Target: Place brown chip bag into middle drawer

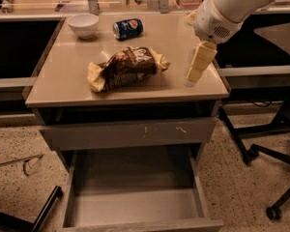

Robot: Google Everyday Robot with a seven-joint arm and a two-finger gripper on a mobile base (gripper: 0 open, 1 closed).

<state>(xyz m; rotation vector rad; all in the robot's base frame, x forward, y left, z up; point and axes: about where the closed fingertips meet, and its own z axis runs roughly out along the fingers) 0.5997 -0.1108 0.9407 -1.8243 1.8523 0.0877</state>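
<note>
Right of centre, the gripper hangs over the table edge, apart from the bag; whether it's open I can't tell. Drawer below stands open.

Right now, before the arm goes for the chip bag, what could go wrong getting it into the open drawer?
The claw hangs by the right edge of the tabletop, apart from the brown chip bag; a sideways approach might shove the crumpled bag, not grip it, possibly into the soda can or bowl behind. The middle drawer lies open below a scratched drawer front, which the bag might catch on going down.
</note>
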